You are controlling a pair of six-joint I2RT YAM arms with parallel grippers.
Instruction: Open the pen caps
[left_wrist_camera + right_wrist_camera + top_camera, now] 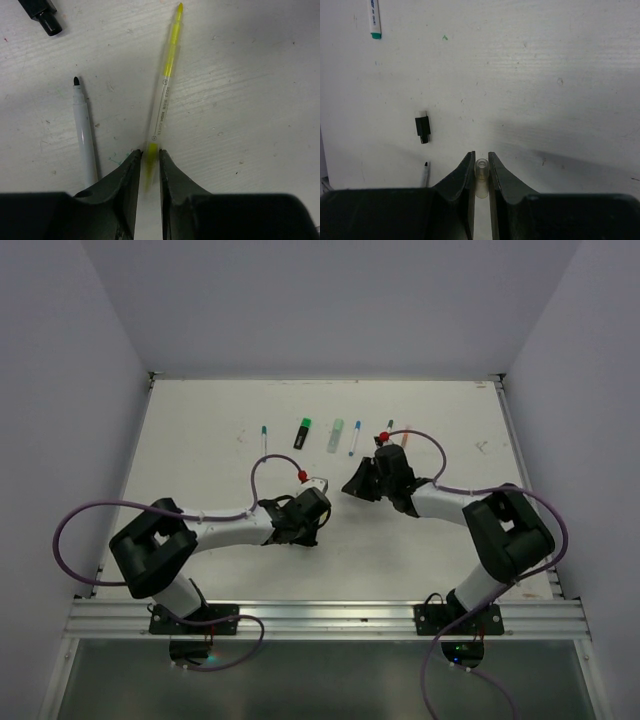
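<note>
On the white tabletop [200, 470] in the overhead view, pens lie in a row across the upper middle, long axes running roughly top to bottom. A black highlighter [302, 436] there wears a bright green cap [306, 423] on its far end.

Left wrist view: the left gripper [149, 152] has its black wedge-shaped fingers [131, 175] nearly together around the blurry tail of a slim yellow highlighter [162, 100]. Its bare tip is aimed at the top of frame, leaning a bit right. Honestly can't tell if it's really pinched. A white pen [84, 135] with a bare black tip lies just left of it.

Right wrist view: the right gripper [480, 157] is pinching a small see-through plastic cap [481, 172], tube-shaped, open mouth pointing up the frame. A stubby black cap [422, 129] lies loose on the scuffed tabletop left of centre, long axis upright in frame.
</note>
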